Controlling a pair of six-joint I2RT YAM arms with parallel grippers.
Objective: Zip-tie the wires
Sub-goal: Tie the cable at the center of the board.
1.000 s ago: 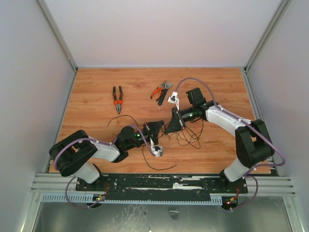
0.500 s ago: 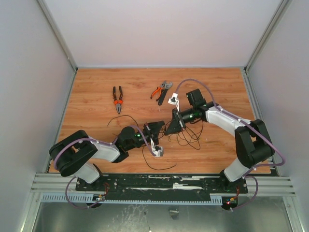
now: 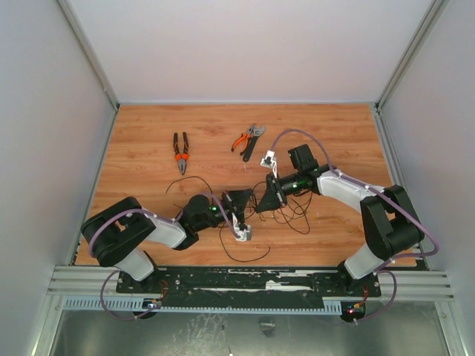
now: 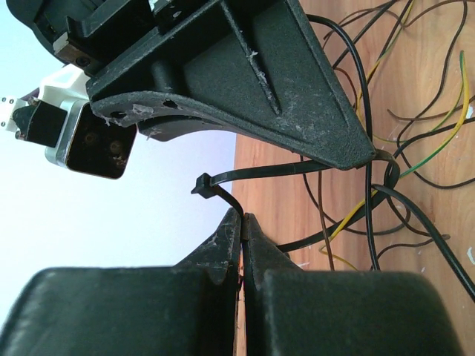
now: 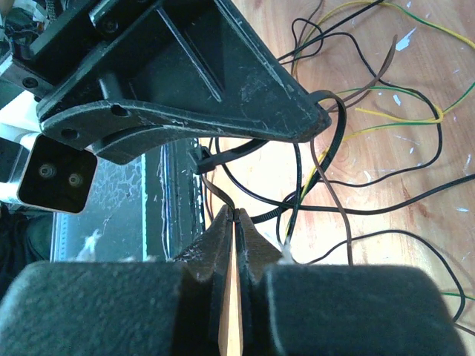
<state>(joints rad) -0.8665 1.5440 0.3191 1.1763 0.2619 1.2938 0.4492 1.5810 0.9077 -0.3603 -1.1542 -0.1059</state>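
The zip tie (image 4: 260,172) is a thin black strip looped round part of the wires (image 4: 415,148), with its head (image 4: 202,183) free. In the left wrist view my left gripper (image 4: 242,216) is shut on the strip just below the head. My right gripper (image 5: 234,211) is shut on the zip tie (image 5: 202,160) too, in front of the thin black, brown and yellow-green wires (image 5: 386,126). Seen from above, the left gripper (image 3: 245,199) and right gripper (image 3: 261,197) meet tip to tip at mid-table, and the wires (image 3: 291,211) trail to the right.
Orange-handled pliers (image 3: 180,152) lie at the back left. A second orange-handled tool (image 3: 247,139) lies at the back centre. A loose black wire (image 3: 245,256) curls near the front edge, below the left gripper. Walls close in the table on three sides.
The right arm has moved slightly nearer, keeping its gripper close against the left gripper. The wires have been drawn along with it. The left arm has barely moved.
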